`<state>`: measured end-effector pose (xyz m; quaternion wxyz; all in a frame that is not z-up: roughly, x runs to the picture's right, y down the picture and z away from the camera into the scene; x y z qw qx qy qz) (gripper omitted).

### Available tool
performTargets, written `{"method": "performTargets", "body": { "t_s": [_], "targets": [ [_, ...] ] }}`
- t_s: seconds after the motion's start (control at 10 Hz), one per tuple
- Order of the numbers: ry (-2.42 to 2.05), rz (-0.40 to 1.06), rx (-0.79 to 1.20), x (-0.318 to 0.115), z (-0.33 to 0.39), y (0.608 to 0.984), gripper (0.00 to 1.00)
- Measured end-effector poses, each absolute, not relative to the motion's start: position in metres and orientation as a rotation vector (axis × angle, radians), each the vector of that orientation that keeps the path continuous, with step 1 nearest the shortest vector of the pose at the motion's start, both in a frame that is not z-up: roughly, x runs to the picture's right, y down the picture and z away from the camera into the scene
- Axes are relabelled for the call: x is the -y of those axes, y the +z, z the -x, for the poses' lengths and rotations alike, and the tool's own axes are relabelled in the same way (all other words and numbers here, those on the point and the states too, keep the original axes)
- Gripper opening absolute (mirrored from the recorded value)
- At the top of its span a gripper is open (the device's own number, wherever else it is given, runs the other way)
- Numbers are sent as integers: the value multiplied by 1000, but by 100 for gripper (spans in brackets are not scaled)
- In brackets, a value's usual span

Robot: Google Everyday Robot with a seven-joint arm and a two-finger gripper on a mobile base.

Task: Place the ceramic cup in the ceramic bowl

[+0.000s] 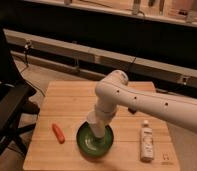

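Observation:
A green ceramic bowl (94,142) sits on the wooden table (72,102) near its front edge. My white arm reaches down from the right and its gripper (98,131) is right over the inside of the bowl. A pale cup-like shape (97,127) shows at the gripper's end, low in the bowl, partly hidden by the arm.
An orange carrot (58,133) lies left of the bowl. A white bottle (147,141) lies to the right of the bowl. A black chair (7,105) stands left of the table. A dark wall with a ledge runs behind.

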<state>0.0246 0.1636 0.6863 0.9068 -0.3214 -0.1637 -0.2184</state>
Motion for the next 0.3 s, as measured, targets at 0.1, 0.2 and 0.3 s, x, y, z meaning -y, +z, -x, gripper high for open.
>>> {"method": "performTargets", "body": {
  "t_s": [0.1, 0.2, 0.3],
  "targets": [
    [-450, 667, 341, -165, -25, 688, 80],
    [-458, 668, 349, -167, -24, 689, 80],
    [-458, 659, 355, -167, -23, 689, 80]
  ]
}}
